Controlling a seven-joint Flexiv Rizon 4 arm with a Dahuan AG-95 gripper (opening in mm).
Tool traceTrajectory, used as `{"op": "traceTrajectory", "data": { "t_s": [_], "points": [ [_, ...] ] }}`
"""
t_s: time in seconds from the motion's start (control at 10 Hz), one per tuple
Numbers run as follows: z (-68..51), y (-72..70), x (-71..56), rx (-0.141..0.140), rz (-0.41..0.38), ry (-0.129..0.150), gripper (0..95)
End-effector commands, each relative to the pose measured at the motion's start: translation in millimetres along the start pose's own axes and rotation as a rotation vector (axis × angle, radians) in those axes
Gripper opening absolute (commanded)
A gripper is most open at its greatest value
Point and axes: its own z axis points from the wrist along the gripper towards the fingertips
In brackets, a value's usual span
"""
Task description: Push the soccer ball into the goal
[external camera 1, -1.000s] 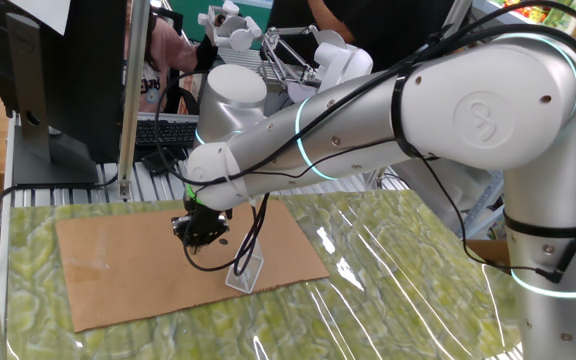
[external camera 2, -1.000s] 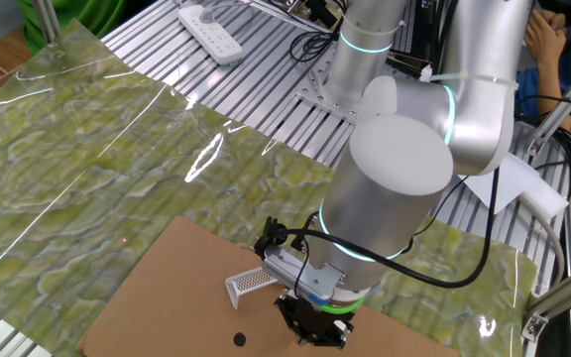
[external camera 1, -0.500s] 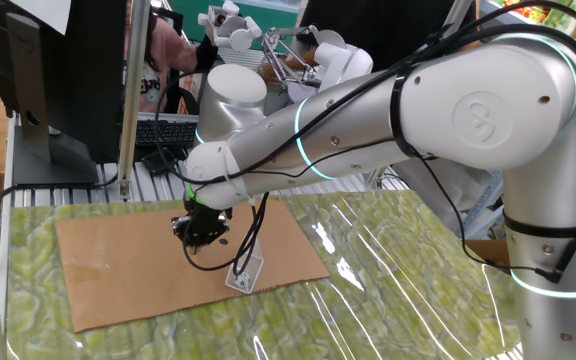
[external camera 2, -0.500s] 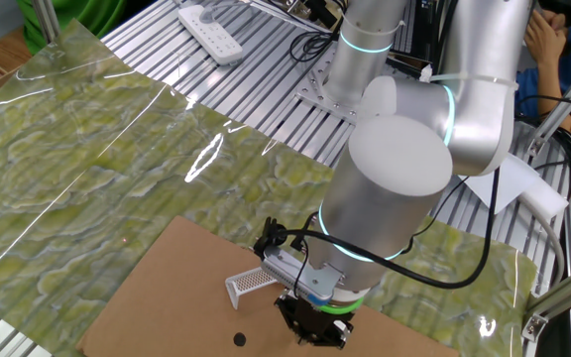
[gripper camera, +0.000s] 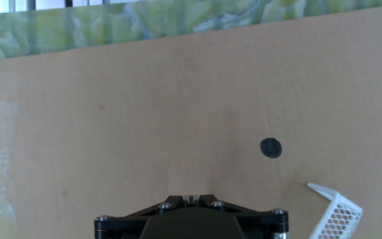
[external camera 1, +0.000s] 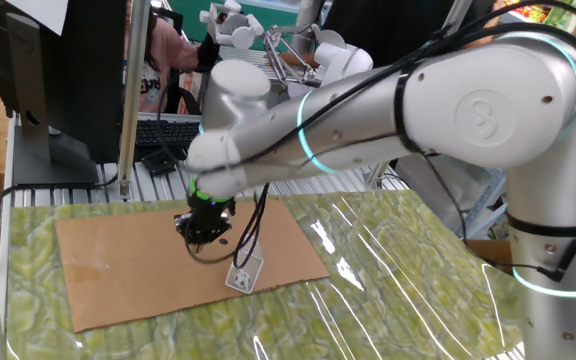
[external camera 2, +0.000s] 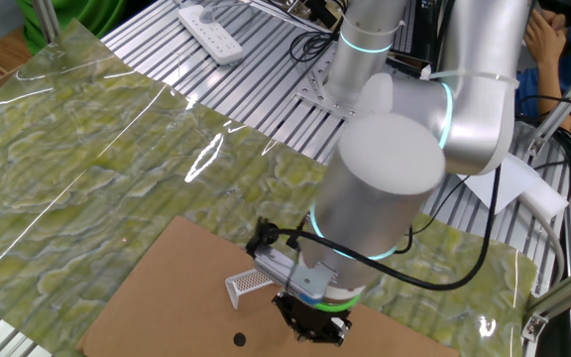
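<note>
The ball does not show in any view, so I cannot tell where it lies. The goal (external camera 1: 245, 274) sits on the brown cardboard sheet (external camera 1: 118, 270), near the sheet's edge, and appears in the hand view's lower right corner (gripper camera: 337, 214). A small flat dark round spot (gripper camera: 270, 147) marks the cardboard near the goal (external camera 2: 249, 286); nothing lies between them. The cardboard rests on a green patterned mat (external camera 2: 87, 169). The gripper (external camera 1: 204, 232) hangs low over the cardboard beside the goal. Its jaws are closed.
</note>
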Motion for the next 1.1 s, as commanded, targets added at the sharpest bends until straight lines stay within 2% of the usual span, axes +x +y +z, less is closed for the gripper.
{"op": "traceTrajectory", "data": {
  "t_s": [0.1, 0.3, 0.6, 1.1],
  "points": [
    [-15.5, -6.5, 3.3, -0.013, 0.013, 0.01, 0.0],
    [-30.0, -14.3, 8.5, -0.025, 0.011, 0.023, 0.0],
    [-51.1, -24.1, 24.2, -0.022, 0.015, 0.019, 0.0],
    [-72.8, -40.9, 39.5, -0.005, -0.012, 0.011, 0.0]
  ]
}}
